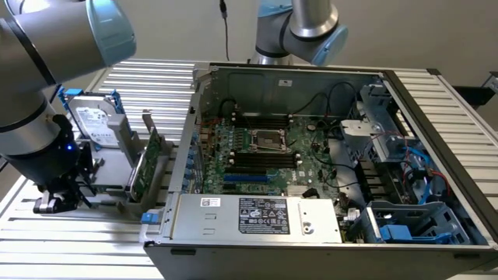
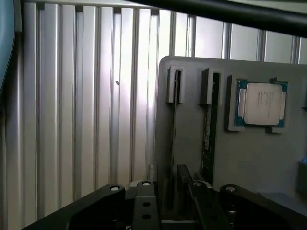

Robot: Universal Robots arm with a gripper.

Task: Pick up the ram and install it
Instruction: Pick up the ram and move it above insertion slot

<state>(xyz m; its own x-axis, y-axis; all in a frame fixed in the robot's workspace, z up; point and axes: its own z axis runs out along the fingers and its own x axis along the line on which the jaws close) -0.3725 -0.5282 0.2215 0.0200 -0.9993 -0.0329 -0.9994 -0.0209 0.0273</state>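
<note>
- Pincer (image 2: 172, 199): fingers apart and empty, set low at the near edge of the grey holder (image 2: 189, 158). In the exterior view it sits at the desk-level end of that holder, on that view's left (image 1: 53, 201).
- Aim: the pincer's middle line appears to meet the neighbouring slot (image 2: 174, 91), not the one with the green stick. Closing there would likely grip the thin ram standing on edge in that slot.
- Risk, at the ram: it is thin and stands on edge. One finger landing on its top edge could bend it or jam it in its slot, and a grip on the chips could let it twist.
- Risk, beyond: the processor (image 2: 261, 103) lies bare in its recess just beside the green stick's slot, so a wide finger drifting that way could scrape it.
- Risk, farther: the expansion card (image 1: 148, 157) and hard drive (image 1: 95, 125) stand upright in the same holder, and a tilted lift could knock them.
- Position of the ram: it stands upright in its slot, just ahead of the pincer and untouched. It is roughly in line with the pincer's middle.
- Surroundings: the ribbed desk (image 2: 96, 120) carries the holder. The open computer case (image 1: 249, 230) stands well apart, on the exterior view's right.
</note>
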